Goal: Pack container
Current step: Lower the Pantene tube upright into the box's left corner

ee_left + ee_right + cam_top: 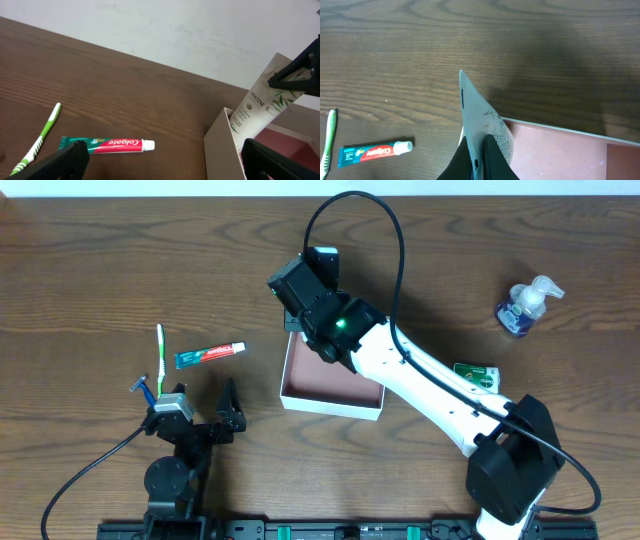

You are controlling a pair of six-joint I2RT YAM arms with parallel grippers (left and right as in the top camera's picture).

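Closest to us, the right claw (480, 152) is clenched on a white shampoo tube (476, 112), pinching it near its flat sealed end. The tube leans, and its lower end dips behind the wall of the box (220, 145) at the far-left corner. We cannot tell whether it touches the floor there.

We judge the step to be setting the tube down inside the box. To do it well, we would tip the tube lower so it lies along the wall. We would let go only once it rests on the floor, as a leaning tube could topple out over the low rim.

The tube looks like soft, glossy plastic, printed with leaves. The box is thin white card, square and shallow, with a dull pinkish floor.

Left of the box lie a toothpaste tube (210, 354), a slim green toothbrush (160, 350) and a blue razor (145, 390). The left claw (195, 408) sits near them, released wide. Right of the box are a small green packet (476, 374) and a clear pump bottle (525, 305), on the wood-grain table (100, 260).
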